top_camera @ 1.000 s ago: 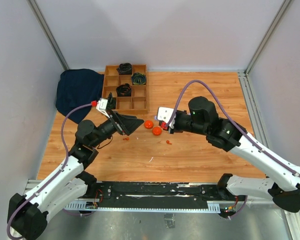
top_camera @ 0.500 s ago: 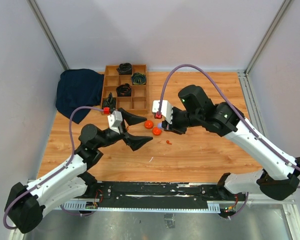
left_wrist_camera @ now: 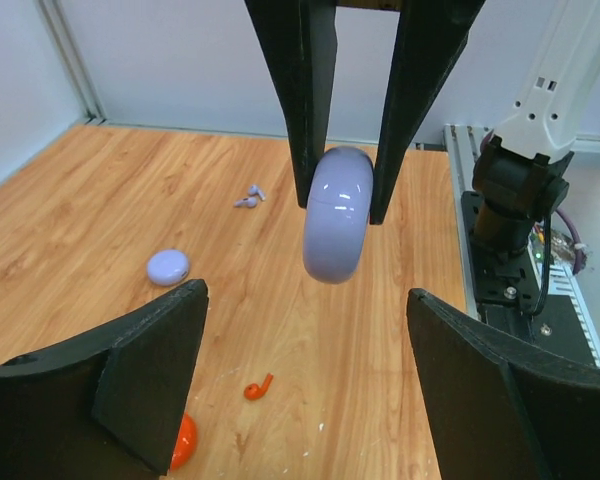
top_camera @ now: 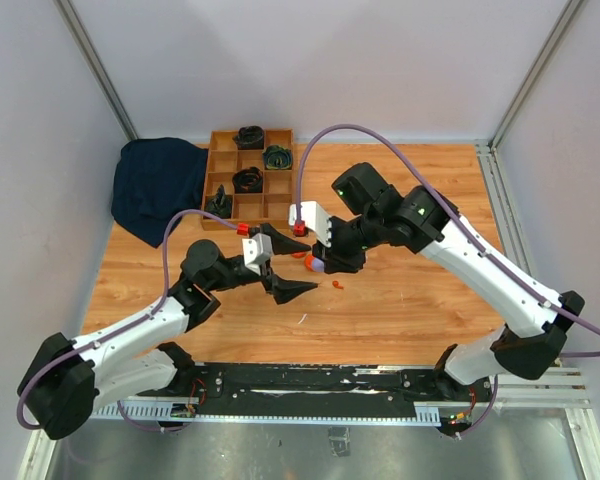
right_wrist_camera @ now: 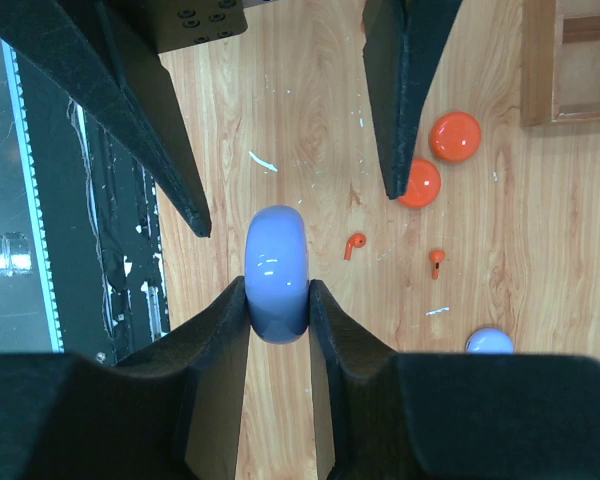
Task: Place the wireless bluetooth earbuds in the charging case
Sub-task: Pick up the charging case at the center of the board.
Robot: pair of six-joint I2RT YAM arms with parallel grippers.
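Note:
My right gripper [right_wrist_camera: 277, 290] is shut on a lilac charging case [right_wrist_camera: 276, 260] and holds it on edge above the table; the case also shows in the left wrist view [left_wrist_camera: 337, 213] and the top view [top_camera: 317, 266]. My left gripper [left_wrist_camera: 305, 330] is wide open and empty, facing the case, its fingers [right_wrist_camera: 410, 90] on either side just short of it. Two orange earbuds [right_wrist_camera: 354, 245] [right_wrist_camera: 436, 260] lie on the wood below; one shows in the left wrist view [left_wrist_camera: 258, 385]. Two pale lilac earbuds [left_wrist_camera: 248, 197] lie farther off.
Two orange discs [right_wrist_camera: 455, 136] [right_wrist_camera: 418, 183] and a lilac disc [right_wrist_camera: 489, 342] lie on the table near the earbuds. A wooden compartment tray [top_camera: 280, 208] with dark items and a dark blue cloth [top_camera: 155, 185] are at the back left.
Both arms have swung toward each other over the table's middle. The left jaws have closed a little. The right gripper has moved slightly toward the front with the lilac case still in it.

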